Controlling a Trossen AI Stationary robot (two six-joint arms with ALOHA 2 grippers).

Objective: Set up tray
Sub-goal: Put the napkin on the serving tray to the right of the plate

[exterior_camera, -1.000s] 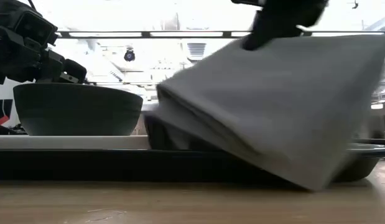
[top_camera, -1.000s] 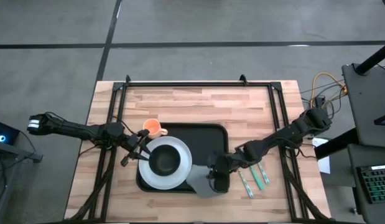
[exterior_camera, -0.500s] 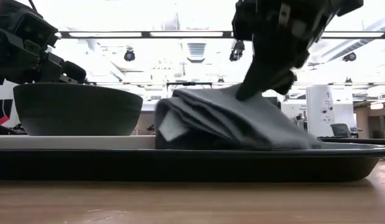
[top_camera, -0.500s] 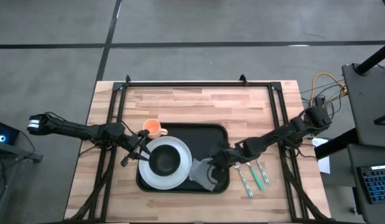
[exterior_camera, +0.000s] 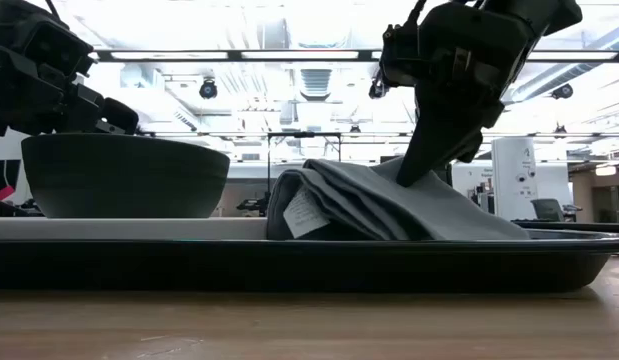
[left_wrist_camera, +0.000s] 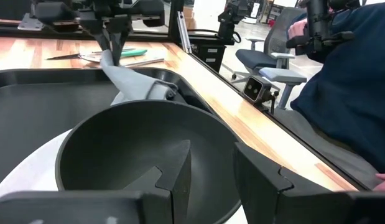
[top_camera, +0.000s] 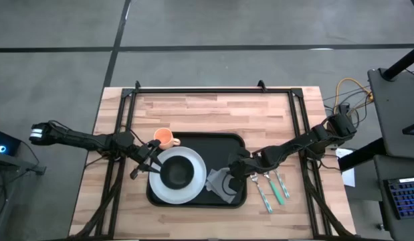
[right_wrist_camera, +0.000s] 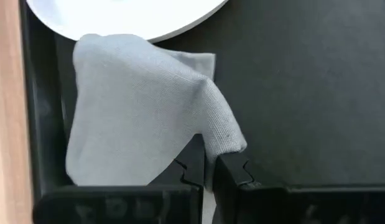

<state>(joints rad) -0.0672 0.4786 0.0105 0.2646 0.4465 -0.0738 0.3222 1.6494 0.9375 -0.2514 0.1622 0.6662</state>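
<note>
The right arm stretches low across the wooden table (top_camera: 207,110), its right tool (top_camera: 237,170) pinched shut on one grey cloth napkin (top_camera: 219,185) lying in the large flat black tray (top_camera: 220,144) (table centre). The left tool (top_camera: 151,161) is part open at one dark bowl (top_camera: 178,174) on one round white plate (top_camera: 193,163).

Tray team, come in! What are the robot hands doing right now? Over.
Right hand shut on grey folded cloth napkin, inside large flat black tray. Left hand at dark bowl on round white plate. Nothing blocking.
</note>
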